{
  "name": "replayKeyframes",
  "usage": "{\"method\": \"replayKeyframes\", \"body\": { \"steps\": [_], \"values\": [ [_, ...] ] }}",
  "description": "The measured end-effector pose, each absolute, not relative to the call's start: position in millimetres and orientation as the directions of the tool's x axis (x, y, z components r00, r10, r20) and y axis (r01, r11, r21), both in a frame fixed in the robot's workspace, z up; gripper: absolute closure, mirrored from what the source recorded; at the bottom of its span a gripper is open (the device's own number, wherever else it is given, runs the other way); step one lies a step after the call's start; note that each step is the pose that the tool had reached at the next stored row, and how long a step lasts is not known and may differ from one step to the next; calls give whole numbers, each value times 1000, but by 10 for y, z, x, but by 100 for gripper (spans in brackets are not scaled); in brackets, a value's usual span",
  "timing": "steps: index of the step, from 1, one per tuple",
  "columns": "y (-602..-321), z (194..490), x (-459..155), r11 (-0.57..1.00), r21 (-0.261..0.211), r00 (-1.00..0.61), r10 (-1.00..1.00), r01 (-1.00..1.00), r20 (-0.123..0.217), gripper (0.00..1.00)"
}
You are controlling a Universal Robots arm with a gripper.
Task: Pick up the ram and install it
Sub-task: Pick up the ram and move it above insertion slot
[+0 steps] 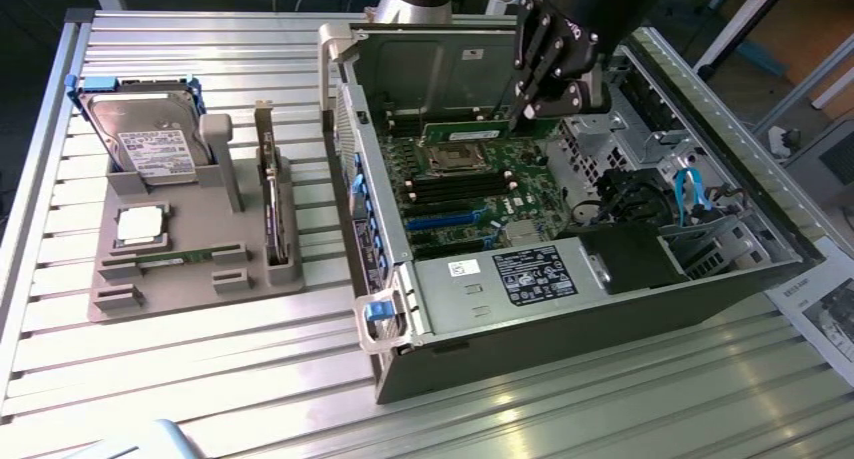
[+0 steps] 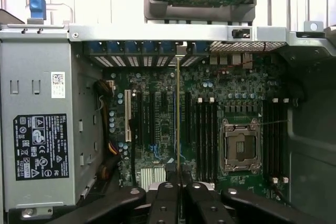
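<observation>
Ram [image 2: 178, 114] stands edge-on, clamped by the closed fingers [image 2: 166, 204], above the board [image 2: 236, 94] inside the case [image 1: 441, 59]. Doing it well likely means keeping it parallel to a black slot [image 2: 206, 135], then pressing evenly. Outside the case: ribbed metal desk [image 1: 160, 379], a grey tray [image 1: 227, 219], dim workshop [image 1: 801, 39] beyond.

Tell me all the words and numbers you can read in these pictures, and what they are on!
Nothing can be read.
Black label on the power supply: print too small.
White sticker on the same power supply: blurred.
Hard drive label: blurred.
Printed sheet beside the computer case: too small.
</observation>
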State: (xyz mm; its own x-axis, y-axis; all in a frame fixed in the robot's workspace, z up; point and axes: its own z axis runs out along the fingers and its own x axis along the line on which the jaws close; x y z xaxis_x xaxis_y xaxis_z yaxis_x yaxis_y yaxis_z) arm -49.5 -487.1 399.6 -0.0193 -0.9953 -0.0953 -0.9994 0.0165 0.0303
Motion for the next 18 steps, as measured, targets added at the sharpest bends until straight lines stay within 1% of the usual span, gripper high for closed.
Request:
{"method": "replayKeyframes", "body": {
  "steps": [12,18],
  "values": [
    [-4784,3963,-485,16,30,-19,-995,-999,-100,88],
    [-4660,3944,-473,16,30,-19,-995,-999,-103,88]
  ]
}}
